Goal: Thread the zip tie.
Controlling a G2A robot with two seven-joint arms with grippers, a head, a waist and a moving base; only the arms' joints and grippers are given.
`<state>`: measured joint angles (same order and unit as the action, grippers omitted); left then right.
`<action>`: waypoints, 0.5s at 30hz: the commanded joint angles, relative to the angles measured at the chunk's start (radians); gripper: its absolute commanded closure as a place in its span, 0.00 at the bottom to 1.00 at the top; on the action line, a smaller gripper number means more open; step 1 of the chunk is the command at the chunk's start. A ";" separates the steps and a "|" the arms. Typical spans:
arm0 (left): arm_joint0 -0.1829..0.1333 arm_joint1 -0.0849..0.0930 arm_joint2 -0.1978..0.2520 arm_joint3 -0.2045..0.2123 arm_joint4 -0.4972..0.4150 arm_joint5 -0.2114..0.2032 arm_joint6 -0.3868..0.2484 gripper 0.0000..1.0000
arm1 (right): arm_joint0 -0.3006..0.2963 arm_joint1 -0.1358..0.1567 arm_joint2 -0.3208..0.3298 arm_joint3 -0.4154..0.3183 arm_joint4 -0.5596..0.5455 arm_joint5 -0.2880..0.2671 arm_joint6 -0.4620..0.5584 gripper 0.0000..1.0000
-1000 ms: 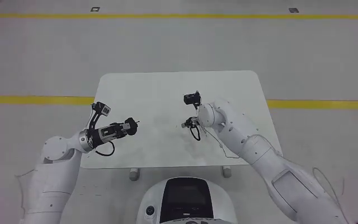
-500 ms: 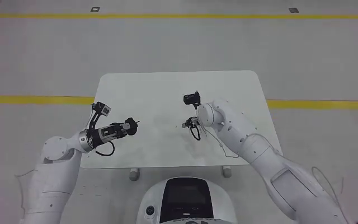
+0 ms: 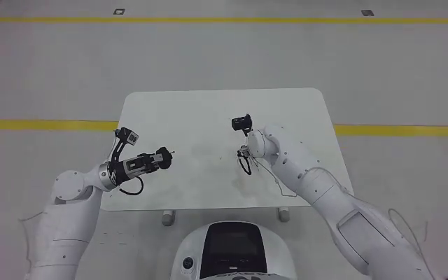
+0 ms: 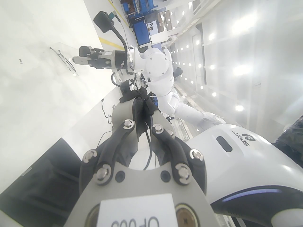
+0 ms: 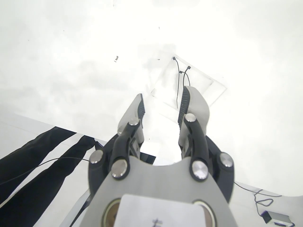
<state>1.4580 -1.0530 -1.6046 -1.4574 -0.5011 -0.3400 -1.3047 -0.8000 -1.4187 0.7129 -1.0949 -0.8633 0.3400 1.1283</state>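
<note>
Clear shallow plastic tray (image 5: 216, 82) near centre of white table (image 3: 182, 112) holds thin black zip ties (image 5: 177, 88). R gripper (image 5: 163, 95) over tray, fingers apart. L gripper (image 4: 139, 99) near table's left edge, fingers together; black bit (image 4: 129, 95) at tips, unclear what.

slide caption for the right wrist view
Open right gripper above black zip ties in a clear tray on the table

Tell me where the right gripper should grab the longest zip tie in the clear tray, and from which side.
Probably mid-strap, from straight above. The zip tie lies flat in the shallow clear tray, so a side approach would hit the rim. Set the open right gripper across the thin strap, away from the two neighbouring ties.
</note>
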 commanded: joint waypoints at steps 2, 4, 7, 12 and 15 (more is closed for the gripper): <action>0.000 0.000 0.000 0.000 0.000 0.000 0.000 1.00 | -0.001 -0.006 -0.003 0.019 -0.004 0.000 -0.009 0.96; 0.000 0.000 0.000 0.000 0.000 0.000 0.000 1.00 | -0.001 -0.010 -0.007 0.034 -0.007 0.000 -0.017 0.96; 0.000 0.000 0.000 0.000 0.000 0.000 0.000 1.00 | 0.002 -0.019 -0.015 0.062 -0.005 -0.006 -0.029 0.96; 0.000 0.000 0.000 0.000 0.000 0.000 0.000 1.00 | 0.014 -0.039 -0.037 0.123 -0.009 -0.010 -0.058 0.89; 0.000 0.000 0.000 0.000 0.000 0.000 0.000 1.00 | 0.023 -0.051 -0.048 0.157 -0.008 -0.011 -0.069 0.86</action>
<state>1.4580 -1.0530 -1.6046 -1.4574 -0.5011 -0.3400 -1.3047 -0.7802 -1.4656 0.6678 -0.9490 -0.8726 0.3296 1.0632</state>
